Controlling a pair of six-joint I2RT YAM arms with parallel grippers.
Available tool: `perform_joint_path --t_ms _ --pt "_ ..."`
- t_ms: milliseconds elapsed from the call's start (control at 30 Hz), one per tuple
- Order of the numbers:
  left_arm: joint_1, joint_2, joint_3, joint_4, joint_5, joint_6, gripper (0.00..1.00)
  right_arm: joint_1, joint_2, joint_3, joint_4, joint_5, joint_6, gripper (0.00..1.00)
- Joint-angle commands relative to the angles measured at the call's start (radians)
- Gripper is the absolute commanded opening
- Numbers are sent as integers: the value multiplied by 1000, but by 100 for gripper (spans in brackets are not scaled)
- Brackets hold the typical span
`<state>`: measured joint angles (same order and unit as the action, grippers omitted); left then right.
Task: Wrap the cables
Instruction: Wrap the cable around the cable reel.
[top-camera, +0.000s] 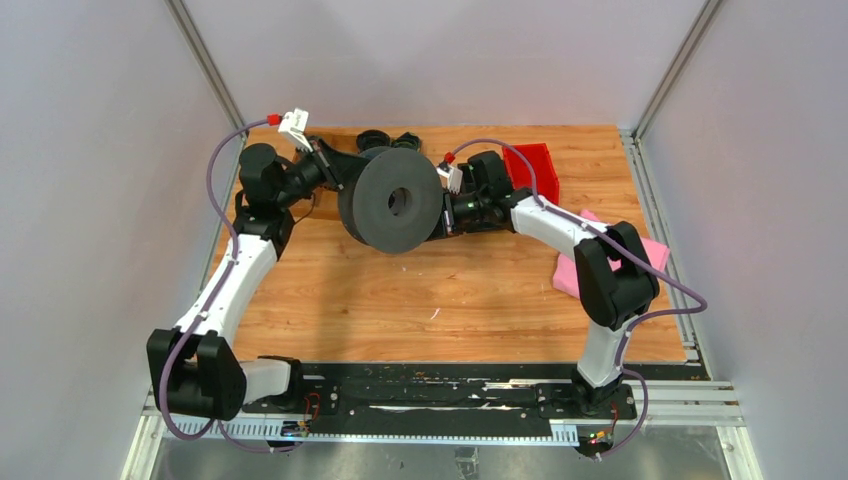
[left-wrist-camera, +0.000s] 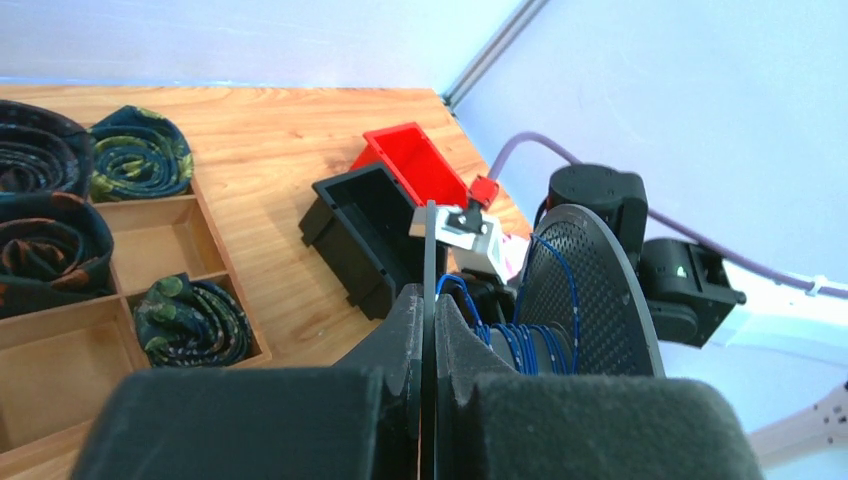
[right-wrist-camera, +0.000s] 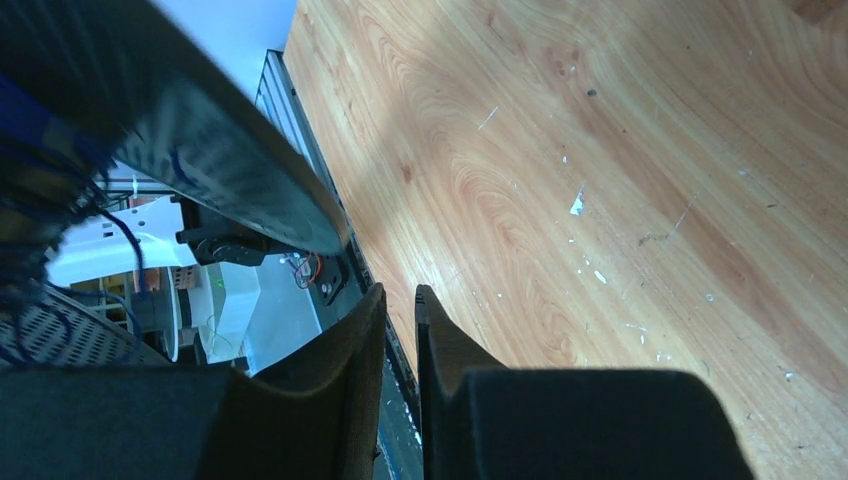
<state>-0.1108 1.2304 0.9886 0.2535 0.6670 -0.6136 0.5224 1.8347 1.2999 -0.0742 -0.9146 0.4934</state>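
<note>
Left gripper (left-wrist-camera: 430, 300) was clamped on the thin flange of the big grey plastic spool (top-camera: 392, 200), which was held up above the table. On its core lay the fine dark blue wire (left-wrist-camera: 520, 345). Right gripper (right-wrist-camera: 400, 295), fingers almost together at the spool's right face, showed nothing between them. Winding well would probably need even tension, a firmly held spool and neatly laid turns.

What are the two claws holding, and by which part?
The left gripper pinches the grey spool by one flange's rim. The nearly shut right gripper holds nothing.
</note>
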Motion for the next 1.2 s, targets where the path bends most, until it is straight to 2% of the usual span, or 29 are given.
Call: perform_joint_path --t_ms 0,167,267,500,600,800,1000,1167 --pt "34 0 -5 122 -28 -108 0 5 -6 -32 39 -39 20 17" --pt "36 4 -28 164 -30 -132 0 5 12 -35 150 -99 118 19" --pt "36 6 -36 176 -34 -143 0 7 10 -32 154 -91 126 19" --pt "39 3 -30 185 -12 -140 0 -50 -36 -52 71 -31 19 21" --pt "39 -17 -42 177 0 -17 0 -112 -77 -61 32 -4 -51 26" --pt "39 -25 -19 58 90 278 0 -211 -150 -38 -80 73 -211 38" --pt "37 -28 -5 -73 218 530 0 -229 -205 21 -155 160 -346 44" --pt "37 -22 31 -203 286 659 0 -228 -233 51 -156 139 -371 46"
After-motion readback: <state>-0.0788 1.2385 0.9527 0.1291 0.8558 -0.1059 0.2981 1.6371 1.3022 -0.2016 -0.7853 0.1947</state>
